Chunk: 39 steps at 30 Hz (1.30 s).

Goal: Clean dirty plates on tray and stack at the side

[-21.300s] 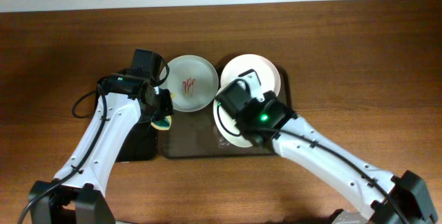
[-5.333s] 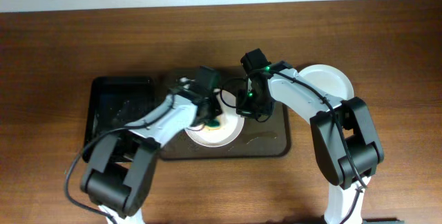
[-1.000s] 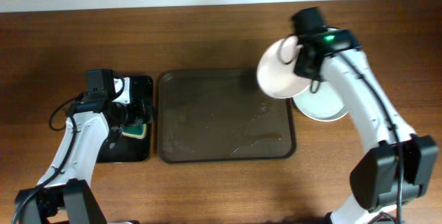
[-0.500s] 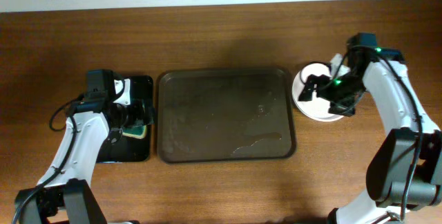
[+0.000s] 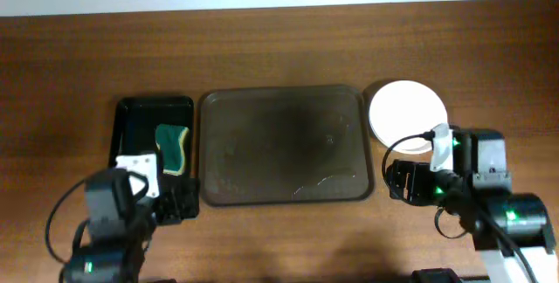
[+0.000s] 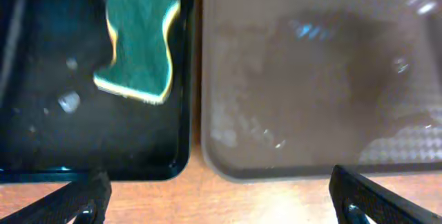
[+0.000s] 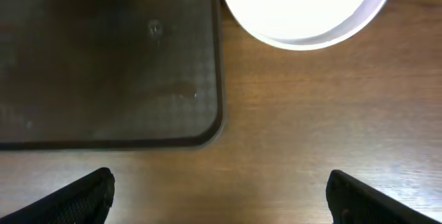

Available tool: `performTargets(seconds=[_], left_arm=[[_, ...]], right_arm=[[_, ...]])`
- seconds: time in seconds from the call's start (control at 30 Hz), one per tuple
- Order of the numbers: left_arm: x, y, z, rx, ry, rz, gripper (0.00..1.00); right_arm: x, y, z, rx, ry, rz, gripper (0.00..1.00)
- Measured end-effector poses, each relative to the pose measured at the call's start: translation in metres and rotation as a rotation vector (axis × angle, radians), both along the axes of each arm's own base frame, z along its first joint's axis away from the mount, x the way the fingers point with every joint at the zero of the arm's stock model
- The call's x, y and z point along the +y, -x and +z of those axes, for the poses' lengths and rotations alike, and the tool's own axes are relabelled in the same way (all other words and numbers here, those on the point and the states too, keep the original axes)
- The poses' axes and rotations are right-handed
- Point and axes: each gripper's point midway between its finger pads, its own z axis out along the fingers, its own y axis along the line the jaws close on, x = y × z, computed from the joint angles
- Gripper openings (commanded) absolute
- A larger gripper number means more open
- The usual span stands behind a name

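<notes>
Round white shallow plates are sitting stacked on the brown wooden table just right of the large rectangular dark brown tray, while the left gripper and right gripper are hovering near-side, jaws spread wide.

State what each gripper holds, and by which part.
Nothing. The left gripper and the right gripper are both open and empty; the sponge lies in the black tray.

Overhead looks straight down from afar; both wrist cameras face down, closer, sharing the tray.
</notes>
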Motion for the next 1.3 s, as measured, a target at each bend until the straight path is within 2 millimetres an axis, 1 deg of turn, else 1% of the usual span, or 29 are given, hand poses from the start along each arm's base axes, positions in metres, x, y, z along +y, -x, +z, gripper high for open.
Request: performTargets(seconds=[0.03,0.07,0.1,0.2,0.33,0.37,0.43,0.47,0.5,0.53,0.6,0.63,0.73,0.77,0.8,0.83,0.87,0.9,0.97,1.0,1.03,1.3], left_arm=[[-0.001,0.006,0.014,-0.085,-0.01,0.0,0.99],[-0.002,0.012,0.033,-0.182,-0.02,-0.001,0.99],[-0.002,0.015,0.038,-0.212,-0.024,-0.001,0.99],[-0.002,0.015,0.04,-0.222,-0.025,-0.001,0.99],[-0.002,0.016,0.04,-0.221,-0.025,-0.001,0.99],[-0.002,0.016,0.04,-0.221,-0.025,-0.001,0.99],[-0.002,0.016,0.04,-0.221,-0.025,-0.001,0.99],[-0.002,0.016,0.04,-0.221,-0.025,-0.001,0.99],[-0.002,0.016,0.04,-0.221,-0.026,0.0,0.99],[-0.002,0.016,0.04,-0.221,-0.025,-0.001,0.99],[-0.002,0.016,0.039,-0.222,-0.026,-0.001,0.99],[-0.002,0.016,0.039,-0.22,-0.025,-0.001,0.99],[-0.002,0.016,0.039,-0.22,-0.025,-0.001,0.99],[-0.002,0.016,0.039,-0.219,-0.025,0.0,0.99],[-0.002,0.016,0.039,-0.221,-0.026,0.0,0.99],[-0.002,0.016,0.039,-0.221,-0.025,-0.001,0.99],[-0.002,0.016,0.039,-0.221,-0.025,-0.001,0.99],[-0.002,0.016,0.039,-0.221,-0.025,-0.001,0.99],[-0.002,0.016,0.039,-0.221,-0.025,-0.001,0.99],[-0.002,0.016,0.039,-0.221,-0.025,-0.001,1.0],[-0.002,0.016,0.039,-0.221,-0.025,-0.001,0.99],[-0.002,0.016,0.039,-0.22,-0.025,-0.001,0.99]], right_arm=[[-0.001,0.004,0.007,-0.033,0.004,-0.002,0.99],[-0.001,0.005,0.008,-0.04,0.004,-0.002,0.99],[-0.001,0.004,0.007,-0.037,0.004,-0.002,0.99],[-0.001,0.002,0.001,-0.003,0.005,-0.002,0.99],[-0.001,-0.004,-0.018,0.087,0.007,-0.001,0.99],[-0.001,-0.001,-0.012,0.056,0.006,-0.002,0.99],[-0.004,0.004,0.006,-0.048,0.023,-0.009,0.99],[-0.013,0.01,0.032,-0.209,0.064,-0.034,0.99],[-0.017,0.006,0.045,-0.327,0.079,-0.05,0.99],[-0.02,0.009,0.051,-0.458,0.091,-0.066,0.99],[-0.022,0.005,0.044,-0.618,0.094,-0.08,0.99],[-0.022,-0.001,0.04,-0.715,0.088,-0.085,0.99],[-0.019,-0.016,0.03,-0.926,0.07,-0.084,0.99],[-0.019,-0.019,0.034,-1.031,0.062,-0.087,0.99],[-0.019,-0.02,0.032,-1.064,0.06,-0.089,0.99],[-0.019,-0.023,0.035,-1.14,0.056,-0.093,0.99],[-0.019,-0.025,0.035,-1.168,0.055,-0.095,0.99],[-0.019,-0.026,0.031,-1.185,0.07,-0.091,0.99],[-0.019,-0.03,-0.007,-1.064,0.137,-0.049,0.99],[-0.019,-0.03,-0.02,-1.017,0.161,-0.025,0.99],[-0.017,-0.03,-0.026,-0.993,0.182,-0.002,0.99],[-0.017,-0.03,-0.026,-0.995,0.21,0.016,0.99]])
